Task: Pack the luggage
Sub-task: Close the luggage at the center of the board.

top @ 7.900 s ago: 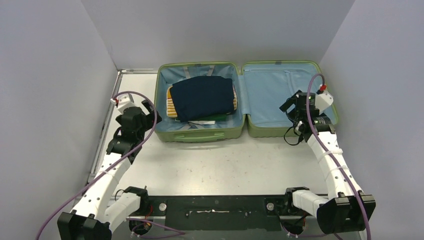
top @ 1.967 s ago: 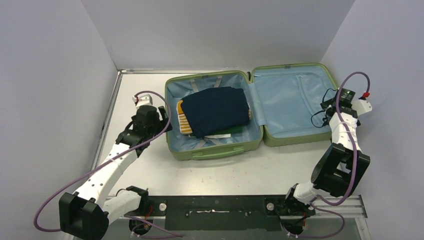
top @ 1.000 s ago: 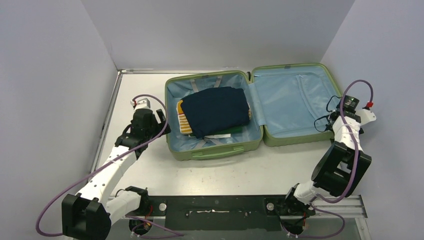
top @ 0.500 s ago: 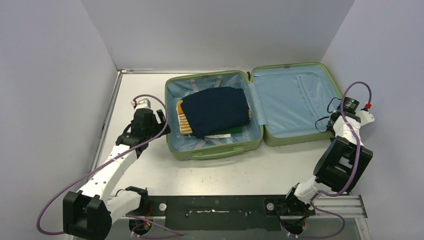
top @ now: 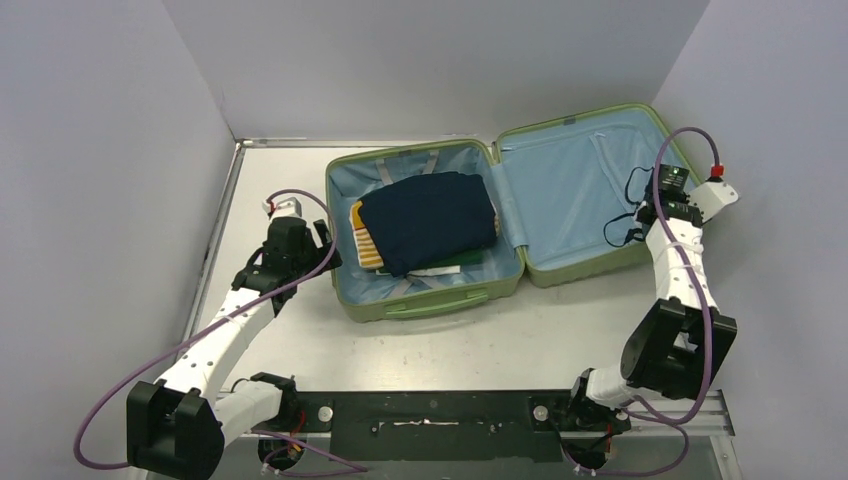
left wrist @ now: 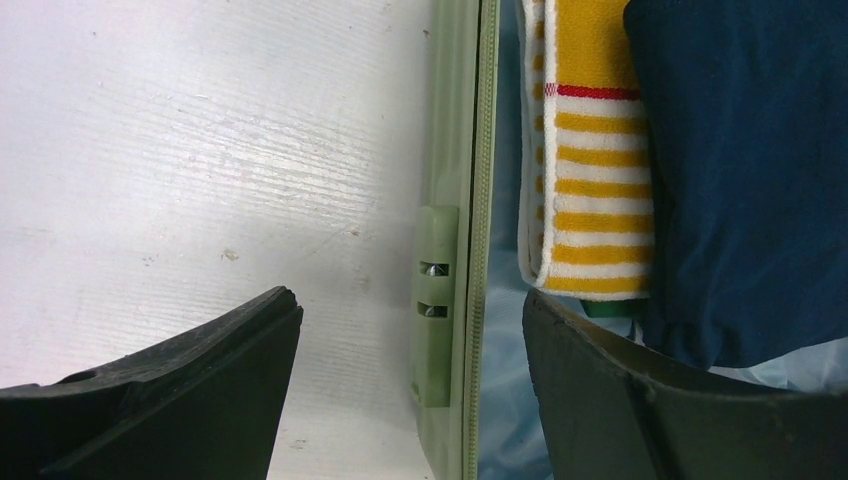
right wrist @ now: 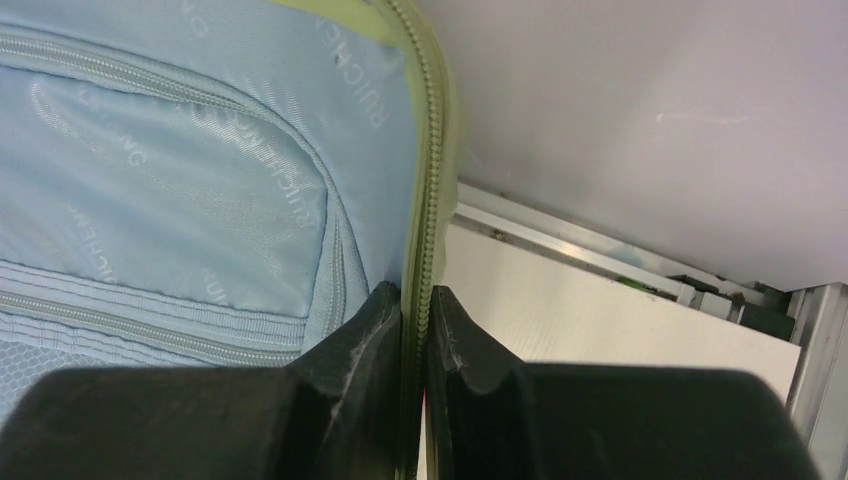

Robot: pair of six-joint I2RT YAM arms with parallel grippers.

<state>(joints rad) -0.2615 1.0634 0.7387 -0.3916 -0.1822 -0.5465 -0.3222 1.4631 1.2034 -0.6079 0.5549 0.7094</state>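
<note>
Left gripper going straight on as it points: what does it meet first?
Most likely the side rim of the luggage, lying in line between the open jaws of the left gripper; depth is hard to judge.

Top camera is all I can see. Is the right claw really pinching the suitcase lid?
Observer: Yes. The right wrist view shows the right gripper shut on the zipper rim of the lid.
Operator: What about the left one?
Observer: The left gripper is open, with one finger outside the suitcase wall and one inside.
Operator: What's under the dark cloth?
Observer: A yellow-and-white striped cloth with one red stripe.
</note>
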